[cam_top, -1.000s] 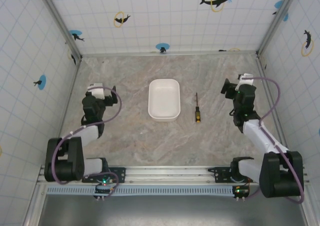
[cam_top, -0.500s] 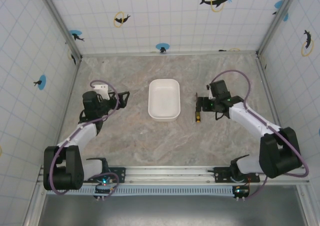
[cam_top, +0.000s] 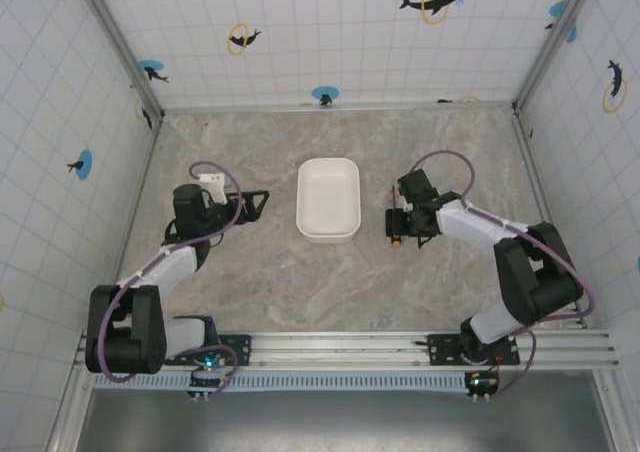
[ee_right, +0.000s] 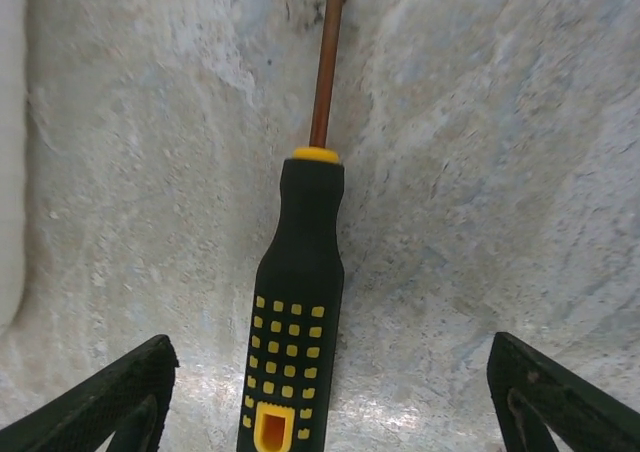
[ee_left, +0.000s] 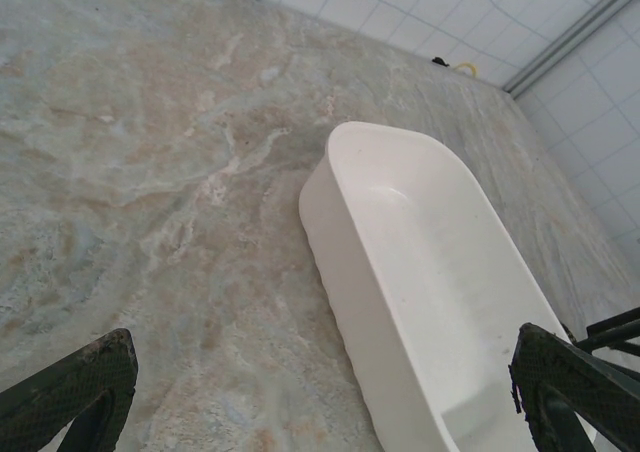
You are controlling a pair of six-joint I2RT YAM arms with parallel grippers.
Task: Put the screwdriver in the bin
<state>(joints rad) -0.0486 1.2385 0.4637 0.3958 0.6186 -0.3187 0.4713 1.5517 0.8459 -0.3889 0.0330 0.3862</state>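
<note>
The screwdriver (ee_right: 302,302) lies flat on the table (cam_top: 300,292) just to the right of the bin (cam_top: 328,199). It runs roughly parallel to the bin's long side, with its thin shaft pointing toward the bin's far end. The right gripper (ee_right: 328,400) hovers low over the handle with its jaws spread wide. One finger sits on the bin side of the handle and the other on the side away from the bin. Neither touches the handle, so this gripper holds nothing.

The step in hand looks like the grasp. To do it well, the gripper should come down until the fingertips almost meet the table, with the handle centred between them. It should close across the thick black grip rather than the shaft, which is thin and could slip or roll. Because the tool is slim, a squeeze that is off-centre would likely push it sideways toward the bin. After that it needs a lift high enough to clear the bin's wall and a short carry over the rim.

The bin has nothing in it. On the bin's left side, the left gripper (cam_top: 256,205) points at the bin with its jaws wide apart and nothing in them. It is close enough that it could crowd the drop if it leans in. Nothing lies between the screwdriver and the bin.
</note>
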